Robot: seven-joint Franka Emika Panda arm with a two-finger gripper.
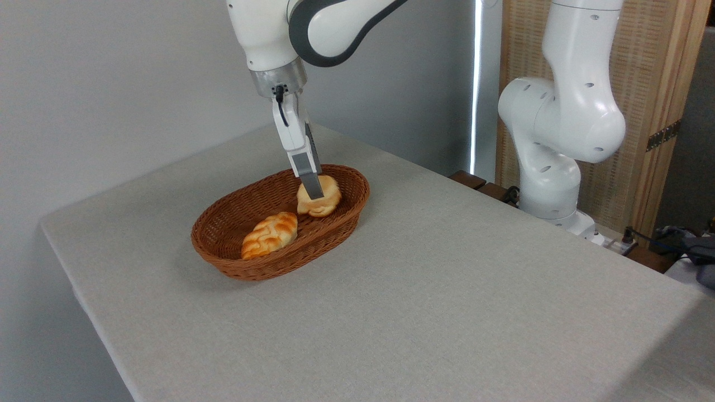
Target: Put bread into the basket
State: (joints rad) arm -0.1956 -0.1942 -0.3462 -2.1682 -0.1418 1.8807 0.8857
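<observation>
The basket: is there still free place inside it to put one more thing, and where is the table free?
Inside the basket, only its left end, beside the braided loaf, is bare. Its right end is crowded: the round bun and the gripper fill it. The table is bare in front and to the right.

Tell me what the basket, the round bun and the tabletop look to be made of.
Basket: reddish-brown woven wicker or rattan, shown by the ribbed weave and a slight sheen.
Round bun: pale golden and smooth; real bread or a foam replica, I cannot tell.
Tabletop: matte light grey with a fine fabric-like texture, probably cloth covering.
</observation>
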